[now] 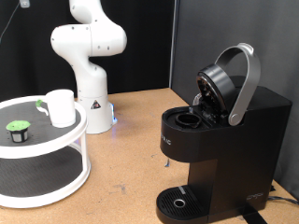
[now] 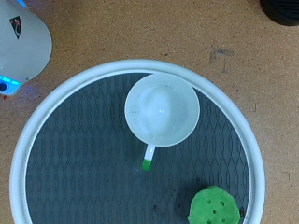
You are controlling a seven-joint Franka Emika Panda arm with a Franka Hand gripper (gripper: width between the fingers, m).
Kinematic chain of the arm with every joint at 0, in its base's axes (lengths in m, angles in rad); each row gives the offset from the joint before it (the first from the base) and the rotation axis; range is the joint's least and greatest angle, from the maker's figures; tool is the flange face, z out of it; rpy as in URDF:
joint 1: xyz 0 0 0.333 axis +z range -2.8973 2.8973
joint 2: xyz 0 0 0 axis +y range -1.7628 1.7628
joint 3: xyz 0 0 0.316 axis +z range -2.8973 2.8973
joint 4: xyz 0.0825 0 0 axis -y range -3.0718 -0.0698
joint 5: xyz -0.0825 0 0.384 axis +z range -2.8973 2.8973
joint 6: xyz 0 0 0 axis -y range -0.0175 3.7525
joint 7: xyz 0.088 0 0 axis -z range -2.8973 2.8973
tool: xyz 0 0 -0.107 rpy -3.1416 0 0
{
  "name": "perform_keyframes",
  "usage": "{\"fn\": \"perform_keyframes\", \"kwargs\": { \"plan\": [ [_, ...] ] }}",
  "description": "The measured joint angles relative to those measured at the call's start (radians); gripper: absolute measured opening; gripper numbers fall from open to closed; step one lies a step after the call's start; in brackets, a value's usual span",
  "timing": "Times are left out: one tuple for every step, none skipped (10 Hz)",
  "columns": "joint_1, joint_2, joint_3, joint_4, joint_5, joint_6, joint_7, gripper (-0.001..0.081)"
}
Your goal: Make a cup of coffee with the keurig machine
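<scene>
The white cup (image 1: 62,107) stands on the top tier of a round white stand (image 1: 56,140) at the exterior view's left. The wrist view looks straight down into the cup (image 2: 162,110), whose handle sticks out to one side. A small dark pod with a green top (image 1: 17,128) sits on the same tier beside the cup and also shows in the wrist view (image 2: 213,205). The black keurig machine (image 1: 220,140) stands at the exterior view's right with its silver-handled lid (image 1: 245,84) raised and its drip tray (image 1: 177,201) bare. No gripper fingers show in either view.
The white arm base (image 1: 91,93) stands behind the stand and appears in the wrist view (image 2: 21,42). The stand's dark mesh top and white rim (image 2: 56,93) fill the wrist view. Brown tabletop (image 1: 126,163) lies between the stand and the machine.
</scene>
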Motion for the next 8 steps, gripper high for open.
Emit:
{"fn": "perform_keyframes", "kwargs": {
  "plan": [
    [0.000,0.002,-0.008,0.002,-0.011,0.000,-0.001,0.0805],
    [0.000,0.006,-0.016,0.002,-0.020,0.000,-0.001,0.0805],
    [0.000,0.011,-0.023,0.002,-0.028,0.000,-0.001,0.0805],
    [0.000,0.014,-0.029,0.002,-0.029,0.002,-0.001,0.0805],
    [0.000,0.016,-0.034,0.003,-0.030,0.005,-0.001,0.0805],
    [0.000,0.020,-0.039,0.004,-0.031,0.008,-0.001,0.0805],
    [0.000,0.024,-0.043,0.006,-0.031,0.015,-0.002,0.0805],
    [0.000,0.025,-0.045,0.006,-0.031,0.029,-0.002,0.0805]
  ]
}}
